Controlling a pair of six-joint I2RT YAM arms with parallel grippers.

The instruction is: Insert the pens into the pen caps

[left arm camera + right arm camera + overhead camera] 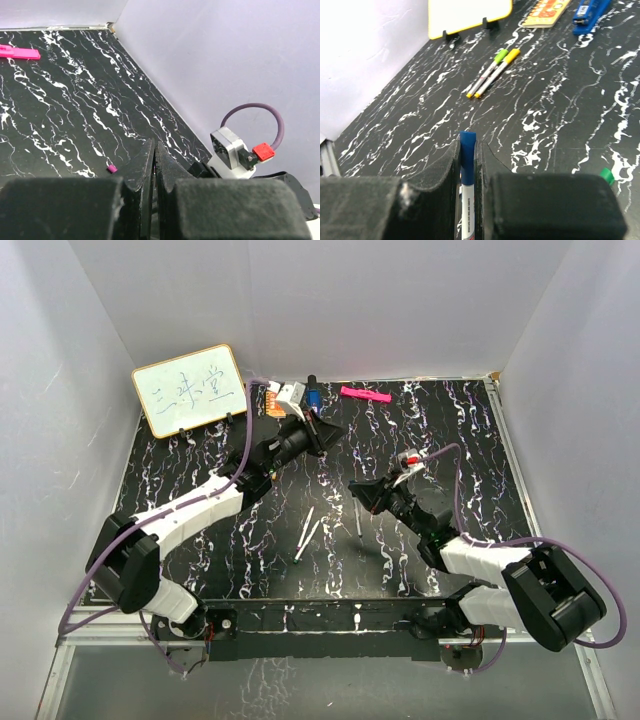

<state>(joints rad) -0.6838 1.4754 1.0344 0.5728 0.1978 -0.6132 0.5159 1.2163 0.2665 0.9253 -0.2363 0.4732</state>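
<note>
My right gripper [468, 150] is shut on a white-barrelled pen [467, 210] whose blue end [468, 145] sticks out past the fingertips; in the top view this gripper [362, 490] hovers right of the table's middle. Two pens [492, 72] with green and yellow ends lie side by side ahead of it, mostly hidden in the top view [306, 531]. The held pen [357, 521] hangs down from the right gripper. A magenta cap [112, 169] lies on the table by my left gripper [155, 150], whose jaws are closed with nothing clearly between them. A green cap [606, 175] lies at right.
A small whiteboard [190, 388] stands at the back left. An orange block [270, 400], a dark blue block [313, 395] and a pink bar [365, 394] lie along the back. White walls enclose the black marbled table [450, 440].
</note>
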